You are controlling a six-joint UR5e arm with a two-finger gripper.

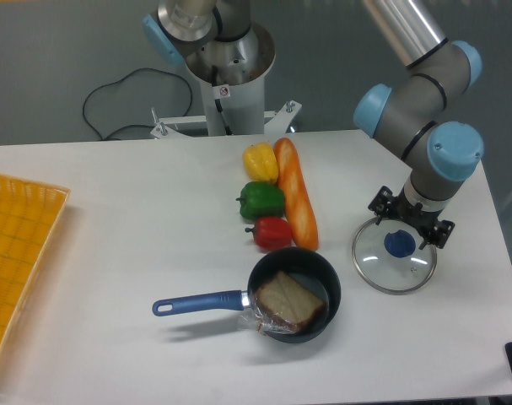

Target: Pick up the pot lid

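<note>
The gripper (411,221) is over the back right part of the glass pot lid (384,270), its two fingers spread apart with nothing visible between them. The lid rests on the table at the right, its blue knob (400,245) showing just in front of the gripper, a little left of the fingers' middle. I cannot tell the exact height of the fingertips above the glass.
Left of the lid stands a black pan (334,295) holding bread (289,302), its blue handle (201,304) pointing left. Behind the pan lie a red pepper (271,233), a green pepper (261,201), a yellow pepper (261,163) and a baguette (296,194).
</note>
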